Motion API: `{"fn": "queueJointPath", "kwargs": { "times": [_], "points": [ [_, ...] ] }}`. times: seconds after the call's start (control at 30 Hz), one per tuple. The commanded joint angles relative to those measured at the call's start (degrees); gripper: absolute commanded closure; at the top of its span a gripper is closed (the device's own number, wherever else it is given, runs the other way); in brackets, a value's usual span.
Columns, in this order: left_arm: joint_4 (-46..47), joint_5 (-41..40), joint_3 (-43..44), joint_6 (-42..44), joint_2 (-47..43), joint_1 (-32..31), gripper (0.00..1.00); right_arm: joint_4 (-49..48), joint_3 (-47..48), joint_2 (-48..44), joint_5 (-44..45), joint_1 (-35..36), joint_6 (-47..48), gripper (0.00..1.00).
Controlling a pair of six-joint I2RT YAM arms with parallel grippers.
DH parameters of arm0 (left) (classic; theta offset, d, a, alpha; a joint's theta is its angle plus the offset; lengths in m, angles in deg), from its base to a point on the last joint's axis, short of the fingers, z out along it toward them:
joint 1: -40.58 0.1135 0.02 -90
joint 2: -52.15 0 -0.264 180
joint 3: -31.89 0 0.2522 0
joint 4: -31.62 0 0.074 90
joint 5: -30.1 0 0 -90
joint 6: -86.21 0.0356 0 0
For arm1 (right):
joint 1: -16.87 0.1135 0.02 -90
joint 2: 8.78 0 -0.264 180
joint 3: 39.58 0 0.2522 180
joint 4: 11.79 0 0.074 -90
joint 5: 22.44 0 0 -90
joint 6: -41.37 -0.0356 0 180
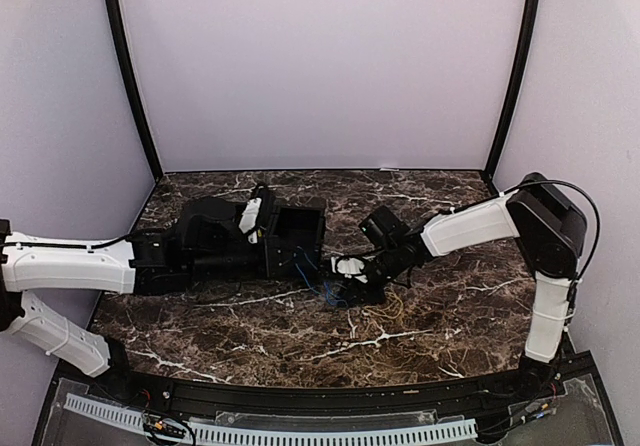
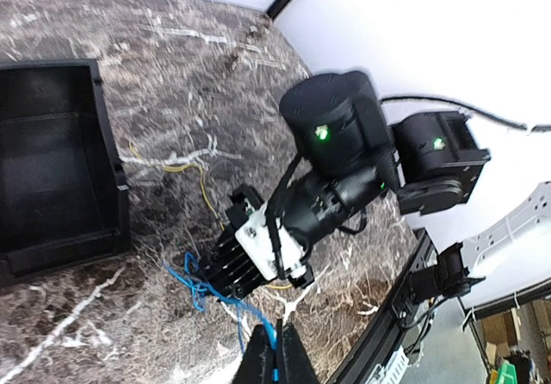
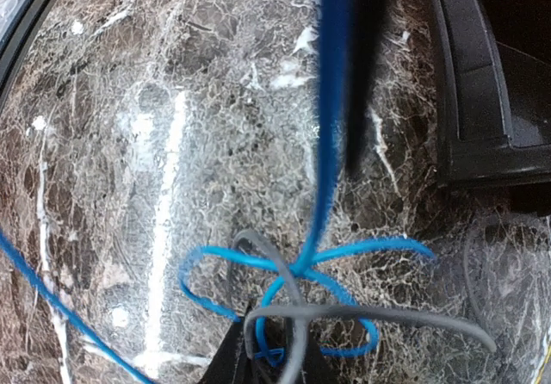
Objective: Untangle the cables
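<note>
A blue cable (image 3: 331,100) ran closest to the right wrist lens, a blurred strand rising straight up from a small knot of blue loops on the desk (image 3: 129,143). A black cable (image 3: 387,313) (it looked grey in that light) curled through the same knot. The right jaws sat at the knot with their tips close together and strands of both colours crossing at them. Whether they had a real grip on either I could not tell. The left jaws were closed tight on the blue cable, pinching one strand that ran to the tangle. The tangle lay near the middle of the desk, just beside the right-hand wall of an open black box (image 2: 52,160). A thin yellow cable (image 2: 205,195) lay loose on the marble near the tangle, partly between the box and the right arm (image 1: 470,226).
</note>
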Motion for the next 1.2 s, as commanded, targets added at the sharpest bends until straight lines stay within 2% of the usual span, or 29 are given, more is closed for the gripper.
{"fn": "queueJointPath", "kwargs": {
  "times": [0.0, 0.13, 0.23, 0.37, 0.53, 0.77, 0.83, 0.93, 1.0, 1.17],
  "points": [
    [-8.84, -7.36, 3.28, 3.91, -8.25, 0.01, 1.0, 2.36, 1.21, 1.23, 1.99, -0.14, -0.69, 0.87],
    [-20.8, -15.73, 9.27, 8.82, -15.17, -0.03, 1.0, 3.66, 1.15, 0.62, 1.83, -1.09, -0.79, 0.89],
    [-28.73, -23.26, 17.28, 13.29, -19.0, 0.01, 1.0, 4.06, 1.47, 0.45, 1.94, -1.8, -1.32, 0.89],
    [-39.37, -29.37, 27.63, 16.76, -22.7, 0.0, 1.0, 4.85, 2.64, 1.1, 2.6, -2.46, -2.44, 0.87],
    [-44.49, -32.91, 35.62, 18.54, -25.26, 0.02, 1.0, 5.24, 3.2, 1.42, 2.97, -2.92, -3.05, 0.88],
    [-46.36, -34.18, 33.96, 18.15, -27.86, -0.05, 1.0, 5.99, 3.28, 0.74, 3.7, -3.6, -3.1, 0.87],
    [-46.32, -34.05, 32.78, 17.76, -28.12, 0.01, 1.0, 7.59, 3.75, -0.48, 2.88, -4.0, -2.5, 0.83],
    [-46.38, -33.96, 31.25, 17.38, -28.19, 0.02, 1.0, 12.02, 5.35, -3.23, 0.99, -4.15, -1.06, 0.64],
    [-46.43, -33.86, 30.69, 17.27, -28.12, -0.03, 1.0, 14.75, 5.78, -6.02, -0.39, -4.16, 0.18, 0.56],
    [-46.13, -34.15, 29.15, 17.37, -27.81, 0.0, 1.0, 19.72, 6.41, -13.15, -2.11, -4.16, 1.07, 0.45]
  ]
}}
